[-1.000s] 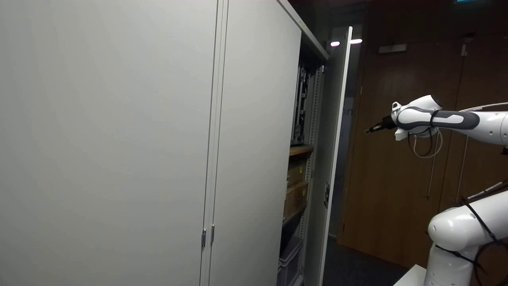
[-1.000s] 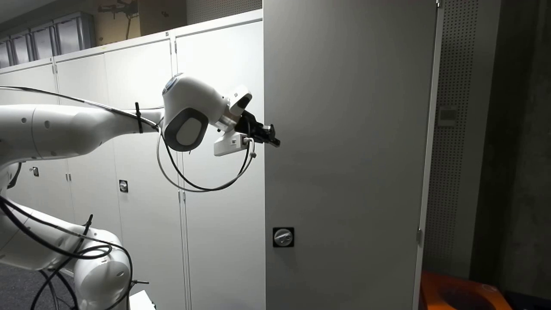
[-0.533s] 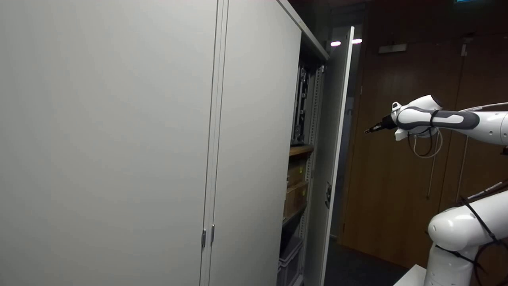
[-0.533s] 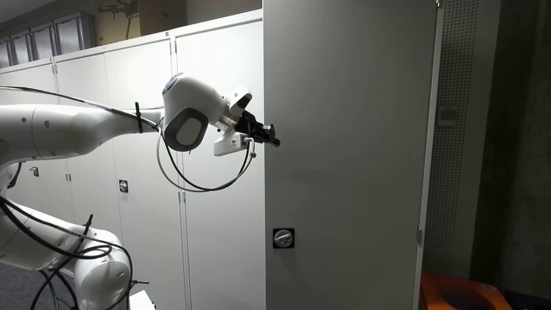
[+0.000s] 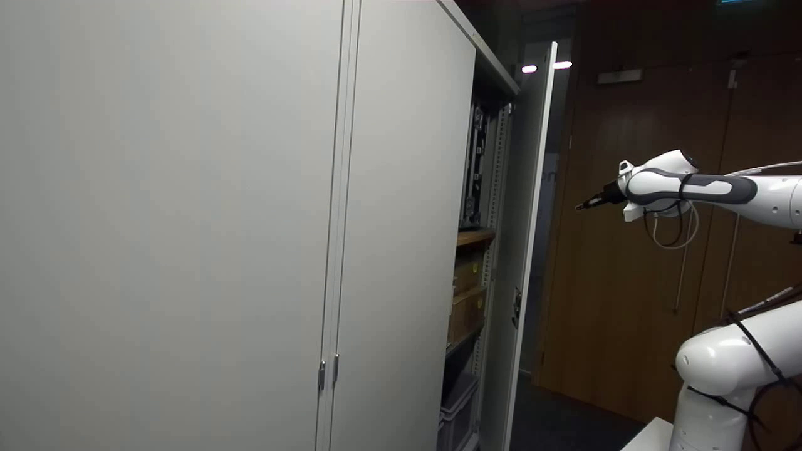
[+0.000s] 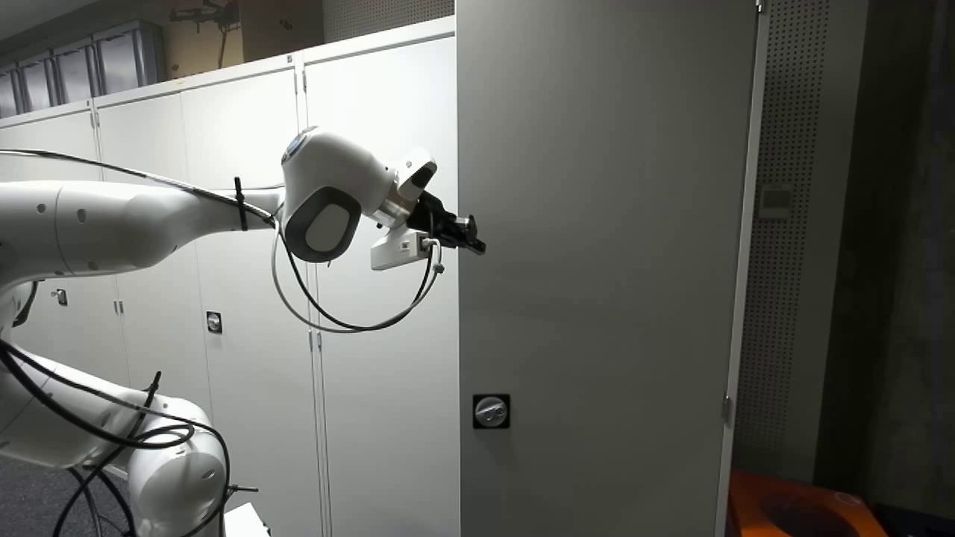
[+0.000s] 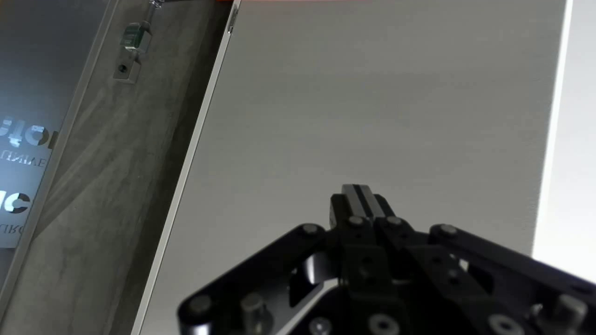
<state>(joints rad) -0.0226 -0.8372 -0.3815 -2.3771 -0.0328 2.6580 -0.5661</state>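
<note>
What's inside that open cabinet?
In an exterior view: something black up top, brown boxes mid-height, a grey crate below. The shut door hides the rest.

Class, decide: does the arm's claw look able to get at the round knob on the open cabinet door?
Probably yes: in an exterior view, the claw hangs higher than the knob and nothing visible blocks the way, though it is shut and its distance is unclear.
</note>
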